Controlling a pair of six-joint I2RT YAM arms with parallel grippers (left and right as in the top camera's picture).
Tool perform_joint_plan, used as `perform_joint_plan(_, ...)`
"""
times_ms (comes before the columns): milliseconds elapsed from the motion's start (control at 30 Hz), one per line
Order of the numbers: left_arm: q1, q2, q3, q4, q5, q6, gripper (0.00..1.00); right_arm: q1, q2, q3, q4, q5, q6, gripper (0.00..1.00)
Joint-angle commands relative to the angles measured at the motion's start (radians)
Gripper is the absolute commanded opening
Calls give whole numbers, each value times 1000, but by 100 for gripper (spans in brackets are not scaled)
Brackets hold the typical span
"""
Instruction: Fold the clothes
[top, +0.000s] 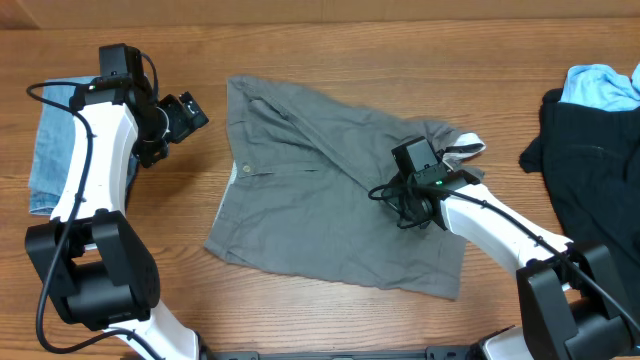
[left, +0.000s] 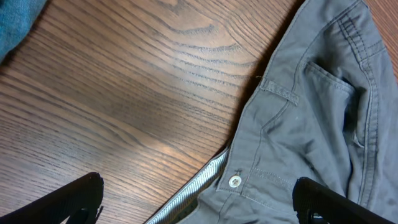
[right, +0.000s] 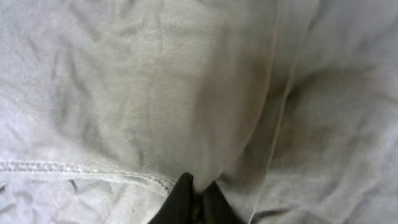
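At the centre of the table (top: 330, 40), the grey shorts (top: 320, 210) lie spread flat, rumpled at the right leg; no fold is made yet, so the whole folding is left to do; the right gripper (right: 196, 194) is closed, pinching that rumpled cloth; the left gripper (top: 188, 112) stands wide apart, empty, near the waistband button (left: 234, 181).

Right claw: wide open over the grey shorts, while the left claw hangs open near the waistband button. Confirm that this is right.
Not quite: the right claw is shut, not wide open. The right wrist view shows its tips pinched together on the cloth of the grey shorts. The rest holds: the left claw hangs open near the waistband button.
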Motion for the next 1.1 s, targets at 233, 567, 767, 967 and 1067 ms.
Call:
perform_joint_plan(233, -1, -13, 5, 2, -7, -21, 100, 1, -55, 93, -18, -3, -209, 4)
perform_joint_plan(567, -1, -13, 5, 2, -7, -21, 100, -96, -59, 342, 23, 115, -305, 4)
perform_joint_plan(767, -1, -13, 5, 2, -7, -21, 100, -232, -28, 341, 376, 140, -430, 4)
perform_joint_plan(967, -1, -13, 5, 2, -7, -21, 100, -268, 73, 341, 789, 140, -575, 4)
perform_joint_plan(1067, -1, -13, 5, 1, -7, -21, 100, -267, 162, 342, 947, 140, -591, 75)
